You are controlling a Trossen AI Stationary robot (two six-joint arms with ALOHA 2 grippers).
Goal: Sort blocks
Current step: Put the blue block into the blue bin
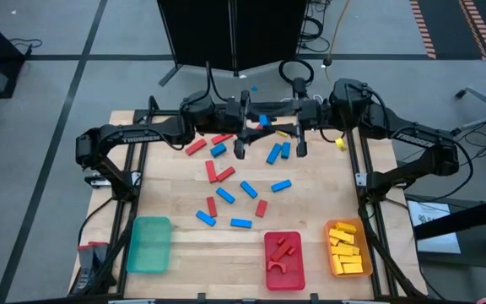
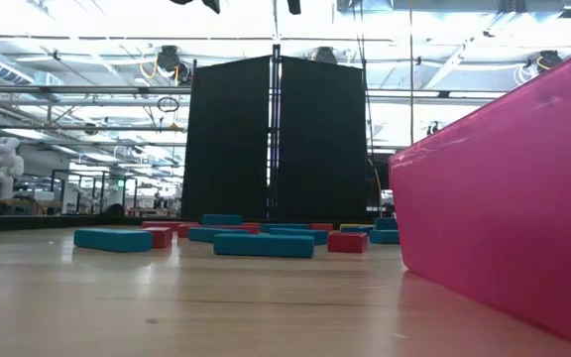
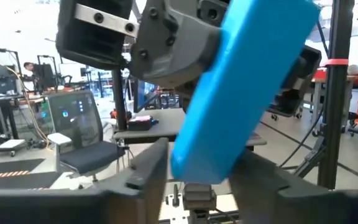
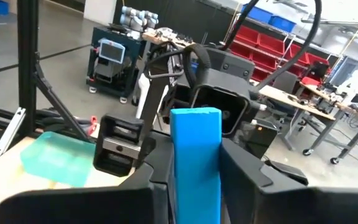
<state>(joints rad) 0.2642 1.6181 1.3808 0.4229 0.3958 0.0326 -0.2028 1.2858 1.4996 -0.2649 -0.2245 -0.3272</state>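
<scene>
As held aloft over the far middle of the table, item: one blue block [image 1: 264,120], a short rectangular bar, caught between the two grippers, which face each other.
Right gripper [image 4: 194,158]: clamped on the blue block [image 4: 196,162], which stands upright between its fingers, long axis pointing away from the wrist.
Left gripper [image 3: 201,171]: directly opposite, with the block's other end [image 3: 247,87] reaching into it at a tilt; whether it grips cannot be told.
Nearer arm: in the high view the block lies closer to the left gripper [image 1: 247,127] than to the right gripper [image 1: 294,127]; judged a hand-over along the block's long axis.
Likely destination: green tray [image 1: 150,221], near-left edge, with no blocks visible in it.
Remaining stock: loose red and blue blocks [image 1: 226,196] scattered mid-table; red tray [image 1: 283,235] and orange tray [image 1: 348,223] partly filled.
Hidden: both contact faces are masked by the block itself; the low view cuts off both grippers.
</scene>
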